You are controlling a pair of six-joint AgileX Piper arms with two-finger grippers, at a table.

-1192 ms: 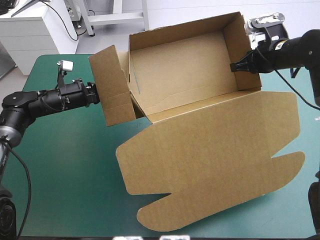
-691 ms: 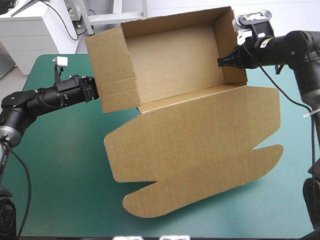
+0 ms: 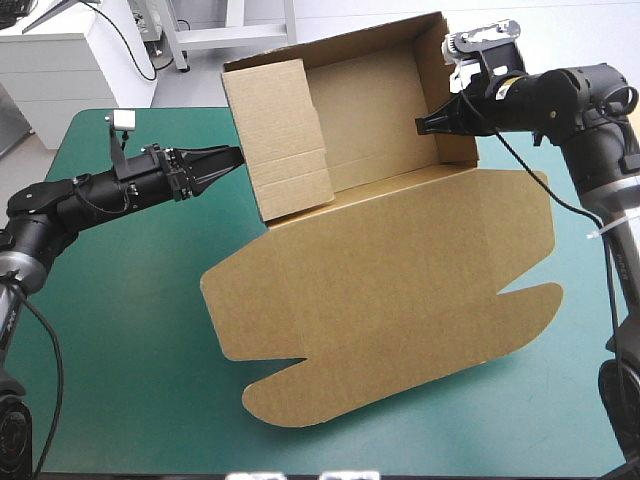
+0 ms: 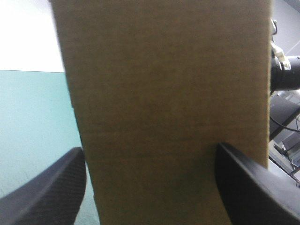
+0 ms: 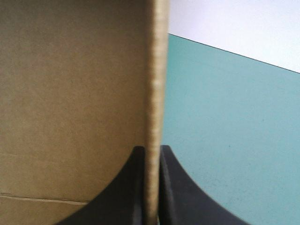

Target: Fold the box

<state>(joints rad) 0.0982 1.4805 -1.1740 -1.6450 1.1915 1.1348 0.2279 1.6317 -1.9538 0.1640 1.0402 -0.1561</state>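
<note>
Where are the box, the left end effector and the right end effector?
box (image 3: pixel 400 270), high view, on its flat lid panel.
left end effector (image 3: pixel 237 155), high view, between its fingertips.
right end effector (image 3: pixel 426 125), high view, between its fingertips, at the box wall.

Lab: white cabinet (image 3: pixel 60 75), teal-green table (image 3: pixel 130 330)
</note>
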